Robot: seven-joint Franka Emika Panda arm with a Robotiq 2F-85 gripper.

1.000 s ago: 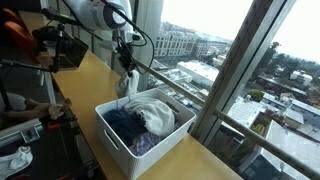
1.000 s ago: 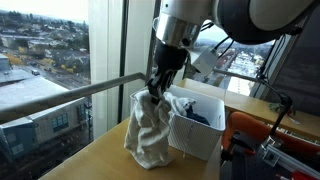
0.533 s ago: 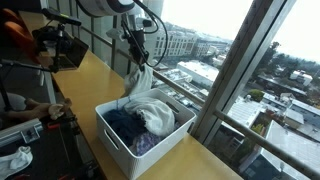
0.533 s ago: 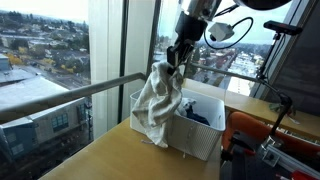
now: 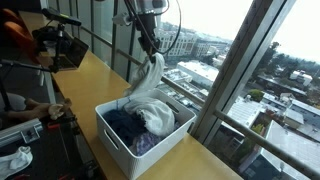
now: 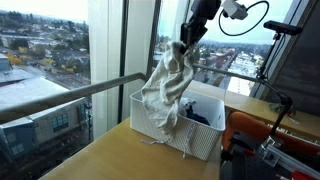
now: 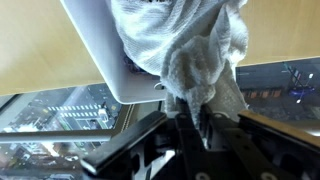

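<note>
While gripper (image 6: 184, 46) holds white cloth (image 6: 165, 95) | jaws hidden (cloth-wrapped) | basket (image 5: 117, 143) below

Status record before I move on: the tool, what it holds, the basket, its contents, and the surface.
grip: tool shut on pale cloth, pinched at its top
cloth: hangs limp below the tool
cloth's lower end: at the basket's rim; cannot tell whether it touches
basket: white basket, upright on wooden table beside the window
contents: dark blue garment and white garment
</note>
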